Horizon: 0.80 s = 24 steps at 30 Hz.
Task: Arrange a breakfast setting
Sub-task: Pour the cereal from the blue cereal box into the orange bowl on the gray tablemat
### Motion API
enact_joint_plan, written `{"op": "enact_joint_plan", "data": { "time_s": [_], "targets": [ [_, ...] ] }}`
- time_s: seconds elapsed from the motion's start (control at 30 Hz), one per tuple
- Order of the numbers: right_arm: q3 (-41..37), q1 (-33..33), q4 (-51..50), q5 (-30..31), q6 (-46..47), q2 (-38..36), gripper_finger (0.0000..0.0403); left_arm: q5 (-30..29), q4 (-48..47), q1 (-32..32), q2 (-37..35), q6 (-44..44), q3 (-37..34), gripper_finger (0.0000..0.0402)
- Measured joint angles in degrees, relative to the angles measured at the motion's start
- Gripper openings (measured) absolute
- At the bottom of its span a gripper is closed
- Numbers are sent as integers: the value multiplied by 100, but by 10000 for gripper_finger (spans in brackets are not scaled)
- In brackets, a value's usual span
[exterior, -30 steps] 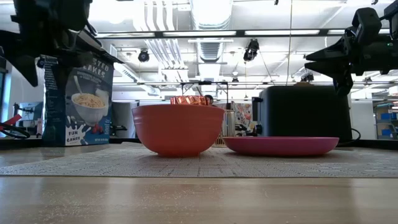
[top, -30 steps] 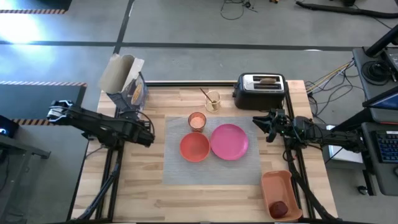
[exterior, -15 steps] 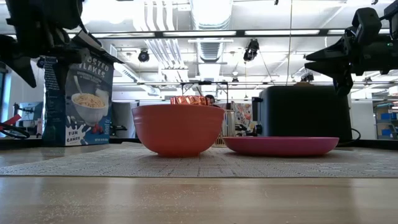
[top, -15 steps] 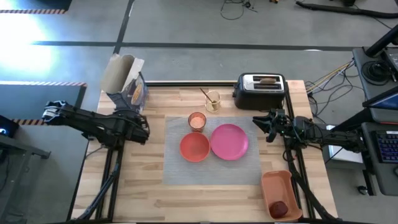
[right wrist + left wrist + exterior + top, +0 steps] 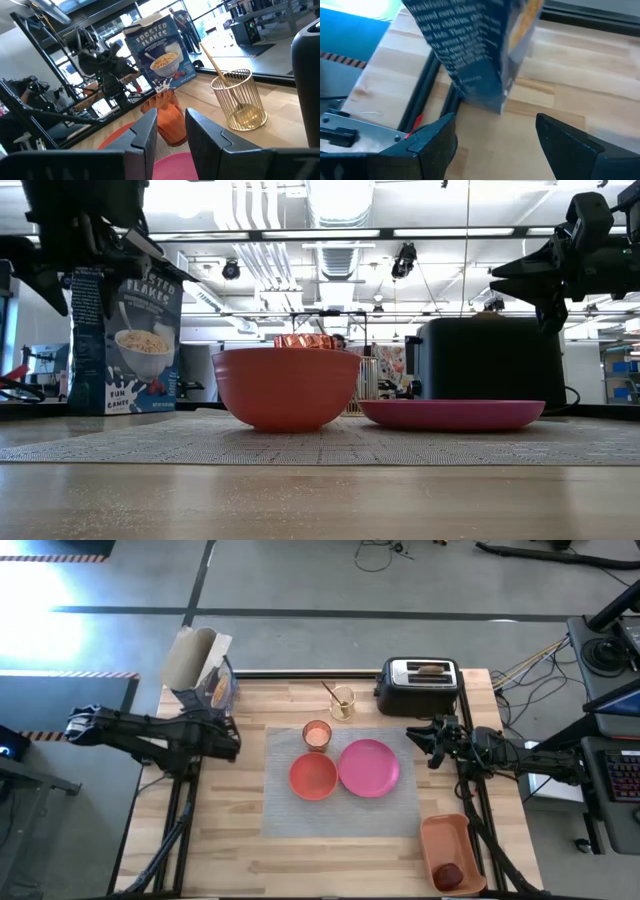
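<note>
A lab: exposed ceiling ducts (image 5: pixel 330 210) (strip-lit), floor cables (image 5: pixel 385 552).

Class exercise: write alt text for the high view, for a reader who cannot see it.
A wooden table seen from above holds a grey mat with an orange-red bowl, pink plate and orange cup. The open left gripper hovers near a cereal box; the right gripper hangs below the toaster.
</note>
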Motion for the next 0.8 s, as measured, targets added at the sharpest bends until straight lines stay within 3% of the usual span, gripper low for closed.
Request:
{"op": "enact_joint_plan", "data": {
  "time_s": [0.3,0.8],
  "targets": [
    [0,0,0,2,0,0,91,-280,305,1116,141,1302,0,260],
    [0,0,0,2,0,0,91,-875,1207,1430,591,2284,0,260]
  ]
}}
